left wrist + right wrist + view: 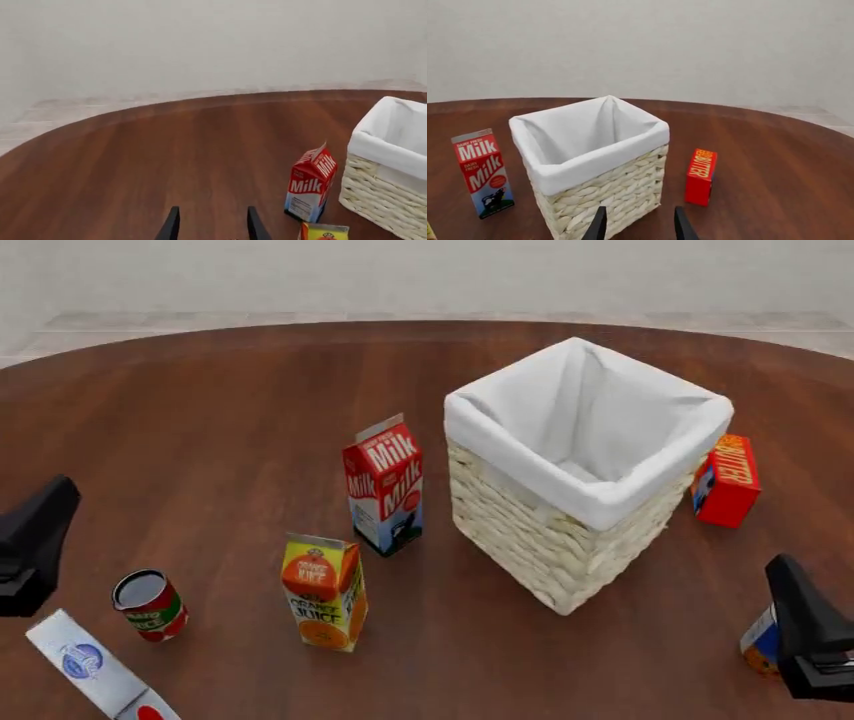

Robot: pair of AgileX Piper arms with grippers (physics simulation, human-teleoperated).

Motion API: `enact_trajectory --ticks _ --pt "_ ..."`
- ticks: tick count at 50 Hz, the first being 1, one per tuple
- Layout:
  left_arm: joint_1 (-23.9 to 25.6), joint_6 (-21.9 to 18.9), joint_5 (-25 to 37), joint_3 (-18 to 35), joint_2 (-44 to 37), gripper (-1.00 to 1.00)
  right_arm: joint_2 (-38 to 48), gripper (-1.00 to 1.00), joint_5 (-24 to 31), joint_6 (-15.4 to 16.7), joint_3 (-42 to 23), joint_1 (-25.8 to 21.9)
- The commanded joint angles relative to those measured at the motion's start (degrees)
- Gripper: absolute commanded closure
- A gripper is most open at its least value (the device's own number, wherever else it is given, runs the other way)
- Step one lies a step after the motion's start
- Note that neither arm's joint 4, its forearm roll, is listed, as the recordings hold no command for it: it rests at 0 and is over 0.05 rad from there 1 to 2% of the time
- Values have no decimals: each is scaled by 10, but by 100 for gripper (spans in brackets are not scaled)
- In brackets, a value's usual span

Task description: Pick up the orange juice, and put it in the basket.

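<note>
I have the juice (324, 592) standing upright on the table (214, 430), toward the near edge and left of the middle, nothing touching it. Its front reads "ORANGE JUICE" in orange on yellow, with a smaller orange patch of print above that I can't read. In my left wrist view only its yellow top (324, 232) pokes in.

Just beyond it, closer to the basket (574, 530), stands the milk (386, 498): red, white and blue, "Milk" in white on the red faces, and "DAIRY FRESH" above it in my right wrist view (483, 172). The basket sits right of centre, pale wicker, white lining folded over the rim, only the lining visible inside.

Behind the basket's right side, toward the right edge, a red box (727, 480) lies on its side; its side reads "BUTTER" in orange letters, clearer from my right wrist camera (701, 176).

Near the left edge a small can (150, 605) stands open-end up, red label, print too small to read. Beside it at the near-left corner lies a white box (94, 670) with a blue round logo.

My left gripper (211, 227) hangs with fingers parted, holding nothing, well short of the juice. My right gripper (638, 225) is likewise spread and bare, pointed at the basket. Something orange and blue (761, 640) peeks out behind the right arm; I can't tell what.
</note>
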State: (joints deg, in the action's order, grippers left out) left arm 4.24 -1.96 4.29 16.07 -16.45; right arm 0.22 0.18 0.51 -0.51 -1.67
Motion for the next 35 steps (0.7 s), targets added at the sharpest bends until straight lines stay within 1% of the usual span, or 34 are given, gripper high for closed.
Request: enact_trajectory --ticks 1,2,3,4,5,6,7,8,10,11,12,13,14,16,17,18,19,20,21,23,24,25,26,29,30,32,33,35 --pt "34 -53 66 104 -113 -100 -2 -100 2 1 -2 -3" --pt "59 -37 97 131 -125 -100 -2 -100 2 1 -4 -3" --pt "58 -45 105 138 -135 -100 -2 -100 3 1 -4 -2" --pt "49 -47 123 156 -146 -100 -2 -100 3 1 -4 -1" --pt "45 -45 134 161 -181 -100 -2 -100 3 1 -4 -1" --pt "44 -52 145 171 -215 -100 -2 -100 3 0 -5 0" --pt "38 -42 156 181 -228 -100 -2 -100 3 1 -5 0" --pt "49 -42 164 186 -235 -100 -2 -100 3 0 -6 0" --pt "52 -44 170 190 -236 -100 -2 -100 3 0 -6 0" --pt "38 -42 180 195 -254 -100 -2 -100 3 1 -6 -1" --pt "28 -81 177 186 -278 -100 -2 -100 3 0 -6 -2" --pt "14 -112 176 180 -295 -100 -2 -100 3 1 -6 -2" --pt "14 -97 184 189 -288 -100 -2 -100 3 1 -7 -3" --pt "24 -85 203 197 -319 -100 -2 -100 3 2 -7 -3" --pt "25 -86 210 204 -329 -100 -2 -100 3 1 -8 -5" --pt "11 -103 213 205 -337 -100 -2 -100 3 1 -8 -5" --pt "11 -103 213 205 -337 -100 -2 -100 3 1 -8 -5" --pt "36 -77 228 216 -367 -100 -2 -100 3 2 -8 -5" --pt "36 -77 228 217 -367 -100 -2 -100 3 2 -8 -5" --pt "53 -56 247 233 -395 -100 -1 -100 3 3 -9 -4" --pt "48 -65 248 240 -388 -100 -1 -100 3 4 -10 -4" --pt "55 -29 259 250 -411 -100 -1 -100 3 3 -10 -3" --pt "50 -48 261 259 -415 -100 -1 -100 3 4 -10 -3" --pt "48 -51 267 265 -428 -100 -1 -100 3 4 -10 -3" --pt "41 -60 273 269 -443 -100 -1 -100 3 5 -10 -5" --pt "37 -66 275 273 -449 -100 -2 -100 3 5 -9 -5" --pt "51 -58 284 282 -459 -100 -2 -100 3 6 -8 -6" --pt "56 -53 287 286 -464 -100 -2 -100 4 6 -8 -6"
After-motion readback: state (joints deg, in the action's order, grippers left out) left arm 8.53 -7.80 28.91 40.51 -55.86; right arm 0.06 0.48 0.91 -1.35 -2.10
